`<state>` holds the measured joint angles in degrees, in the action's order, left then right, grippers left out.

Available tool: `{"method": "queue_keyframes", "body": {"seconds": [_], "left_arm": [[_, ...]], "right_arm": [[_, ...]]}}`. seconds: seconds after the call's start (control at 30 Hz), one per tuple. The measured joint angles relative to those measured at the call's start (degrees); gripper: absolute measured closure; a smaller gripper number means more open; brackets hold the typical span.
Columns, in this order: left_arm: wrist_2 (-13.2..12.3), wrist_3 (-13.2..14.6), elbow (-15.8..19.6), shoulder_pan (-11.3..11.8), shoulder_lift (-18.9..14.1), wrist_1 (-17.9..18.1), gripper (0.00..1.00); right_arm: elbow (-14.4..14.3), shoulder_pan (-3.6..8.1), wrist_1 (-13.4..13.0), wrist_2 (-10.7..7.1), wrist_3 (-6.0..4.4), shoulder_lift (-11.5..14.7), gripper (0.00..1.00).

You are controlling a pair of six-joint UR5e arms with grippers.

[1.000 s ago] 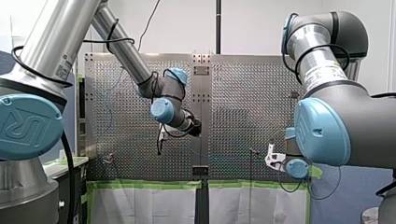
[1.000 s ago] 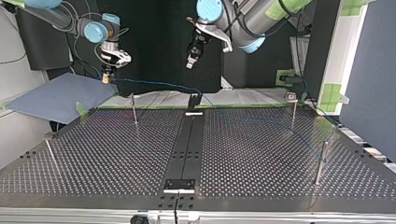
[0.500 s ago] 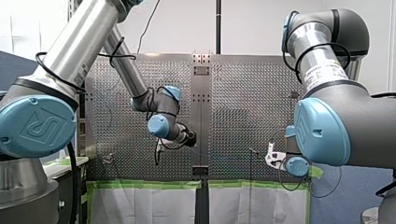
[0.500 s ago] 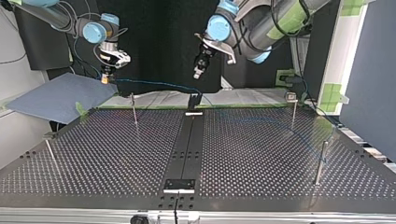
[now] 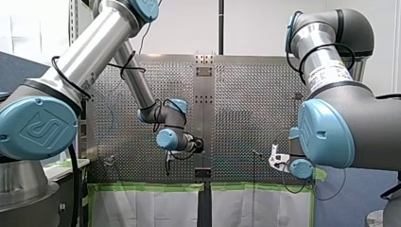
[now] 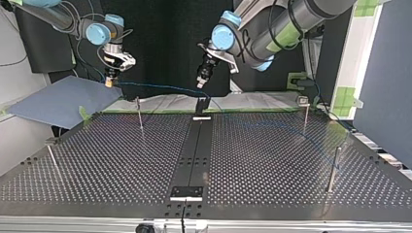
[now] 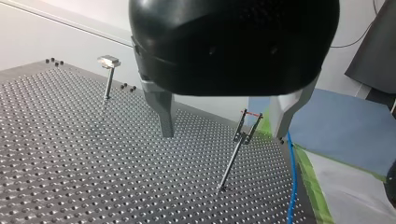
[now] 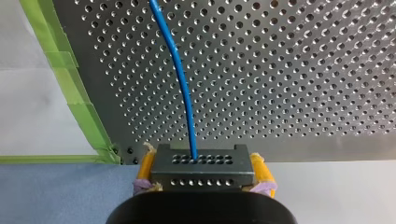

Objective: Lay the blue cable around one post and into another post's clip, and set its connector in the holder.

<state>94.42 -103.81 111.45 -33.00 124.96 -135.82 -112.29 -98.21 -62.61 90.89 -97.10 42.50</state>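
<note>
My right gripper (image 8: 203,173) is shut on the dark grey connector (image 8: 203,161), with yellow pads (image 8: 146,164) on both sides of it. The blue cable (image 8: 182,88) leaves the connector and runs over the perforated table. In the top view that gripper (image 6: 111,80) hangs off the table's far left corner, and the cable (image 6: 160,87) stretches toward the black holder (image 6: 202,104). My left gripper (image 6: 200,82) hovers just above the holder, open and empty. Its metal fingers (image 7: 163,114) frame a clip-topped post (image 7: 243,135), with the cable (image 7: 292,182) beside it.
Thin posts stand on the table: one at the top view's far left (image 6: 139,114), one at the far right (image 6: 305,114), one at the right (image 6: 334,167) and one at the left edge (image 6: 52,158). A blue-grey board (image 6: 63,99) lies beyond the far left corner.
My left arm has swung down and its gripper has dropped toward the cable and the holder. My right gripper has held still with the connector.
</note>
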Motion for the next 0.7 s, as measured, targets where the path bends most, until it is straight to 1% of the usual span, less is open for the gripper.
{"method": "queue_keyframes", "body": {"seconds": [0.17, 0.3, 0.4, 0.57, 0.7], "left_arm": [[0.5, 0.5, -0.1, -0.3, 1.1, 2.4, 0.0], [0.7, 2.1, -0.1, -0.4, 1.2, 4.6, 0.0], [0.7, 2.7, -0.1, -0.5, 1.3, 6.2, 0.0], [0.7, 2.9, -0.1, -0.9, 2.0, 8.7, 0.0], [0.5, 2.8, -0.3, -1.1, 3.9, 10.9, 0.0]], "right_arm": [[0.0, 0.01, -0.4, -0.01, -0.03, 0.0, 1.0], [0.0, -0.05, -0.5, 0.0, 0.0, 0.0, 1.0], [0.0, -0.23, -0.4, 0.0, 0.04, 0.0, 1.0], [0.0, -0.37, -0.4, 0.0, 0.01, 0.0, 1.0], [0.0, -0.43, -0.6, 0.0, -0.08, 0.0, 1.0]]}}
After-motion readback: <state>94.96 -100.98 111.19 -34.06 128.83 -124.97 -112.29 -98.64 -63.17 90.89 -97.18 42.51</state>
